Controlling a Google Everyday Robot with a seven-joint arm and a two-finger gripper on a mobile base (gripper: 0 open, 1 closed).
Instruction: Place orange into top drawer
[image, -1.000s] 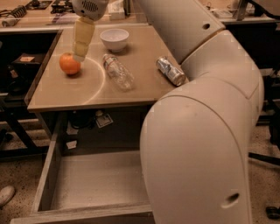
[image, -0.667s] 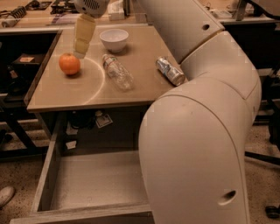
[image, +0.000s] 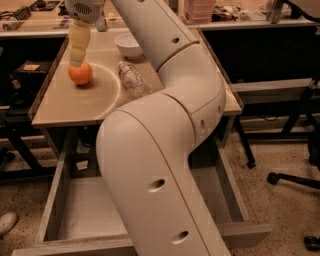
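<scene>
The orange (image: 80, 74) sits on the tan table top (image: 75, 107) at its far left. My gripper (image: 76, 61) hangs tilted over the orange, its yellowish tip at the fruit's top left. The top drawer (image: 82, 212) is pulled out below the table's front edge; its grey bottom is bare where it shows. My large white arm covers the drawer's middle.
A white bowl (image: 129, 45) stands at the back of the table. A clear plastic bottle (image: 134, 80) lies right of the orange. A chair base (image: 295, 180) stands on the floor at the right. A shoe (image: 7, 223) shows at the lower left.
My gripper has come down closer to the orange's top. The arm has swung across the table and now hides the silver can that lay at the right.
</scene>
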